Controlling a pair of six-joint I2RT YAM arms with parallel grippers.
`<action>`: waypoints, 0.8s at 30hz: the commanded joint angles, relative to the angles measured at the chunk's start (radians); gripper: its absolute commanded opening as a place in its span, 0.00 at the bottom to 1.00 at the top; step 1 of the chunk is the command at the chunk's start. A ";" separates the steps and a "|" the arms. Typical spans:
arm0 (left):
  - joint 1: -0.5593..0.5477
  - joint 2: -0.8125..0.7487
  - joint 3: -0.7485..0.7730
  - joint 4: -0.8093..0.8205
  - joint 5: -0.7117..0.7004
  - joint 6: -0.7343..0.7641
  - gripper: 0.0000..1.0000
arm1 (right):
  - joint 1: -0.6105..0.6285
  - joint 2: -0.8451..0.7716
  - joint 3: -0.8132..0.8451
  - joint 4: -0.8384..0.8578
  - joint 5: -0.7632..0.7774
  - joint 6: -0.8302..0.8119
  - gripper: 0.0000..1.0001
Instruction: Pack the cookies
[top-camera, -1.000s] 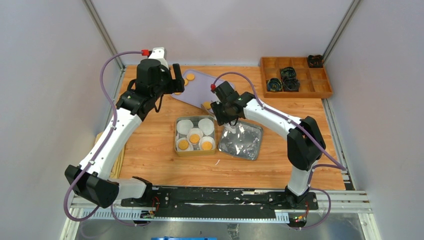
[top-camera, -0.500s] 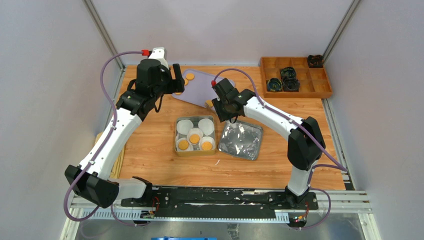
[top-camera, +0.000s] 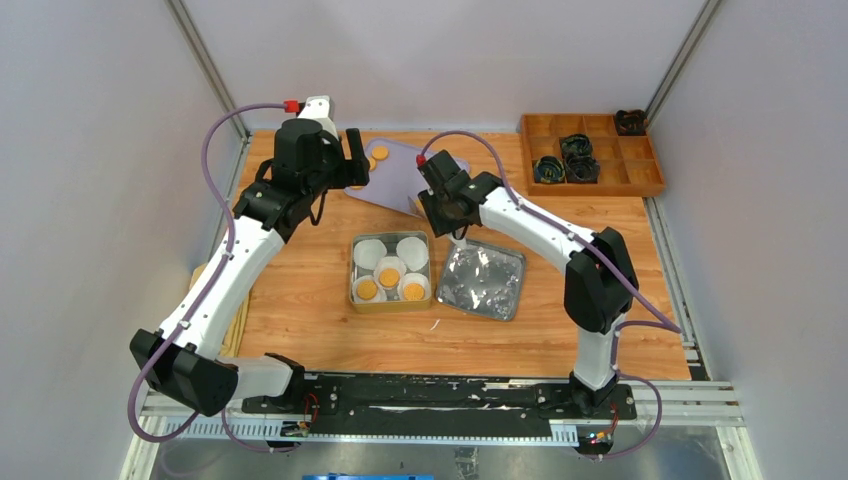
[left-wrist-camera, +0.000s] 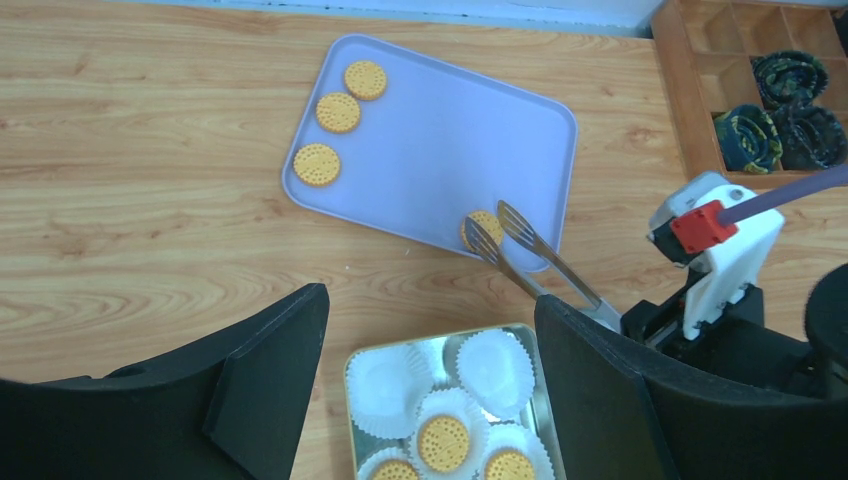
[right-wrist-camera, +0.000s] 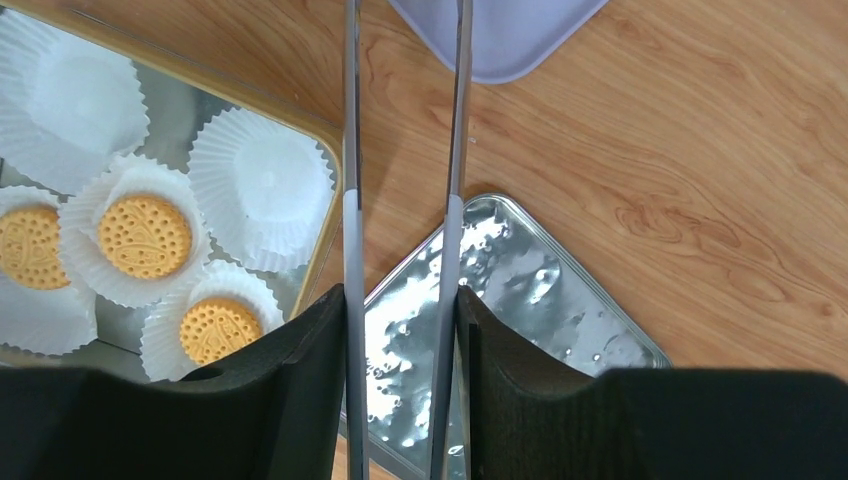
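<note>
Left of centre at the back of the wood-grain worktop (left-wrist-camera: 150, 200) lies a smooth lilac tray (left-wrist-camera: 440, 140) with rounded corners, carrying three round, dotted cookies (left-wrist-camera: 339, 112) along its left edge. Near it sits a gold-rimmed tin (top-camera: 390, 306) of white fluted paper cups (right-wrist-camera: 262, 187): three hold a cookie each, while the two far ones are bare. A shiny, dimpled lid (right-wrist-camera: 540, 300) lies just right of the tin. The right jaws pinch the arms of thin metal tongs (left-wrist-camera: 545, 265), whose tips straddle a fourth cookie (left-wrist-camera: 482, 228) at the tray's near right edge. The left jaws hang wide apart above the worktop, holding nothing.
</note>
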 joint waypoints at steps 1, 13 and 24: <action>-0.002 -0.010 -0.009 0.008 -0.001 0.004 0.81 | 0.012 0.040 0.035 -0.032 0.015 0.000 0.33; -0.002 -0.009 -0.004 0.006 -0.005 0.015 0.81 | 0.018 0.030 0.003 -0.035 -0.038 0.019 0.47; -0.002 -0.012 -0.011 0.007 0.002 0.014 0.81 | 0.019 0.048 0.020 -0.058 0.025 0.052 0.56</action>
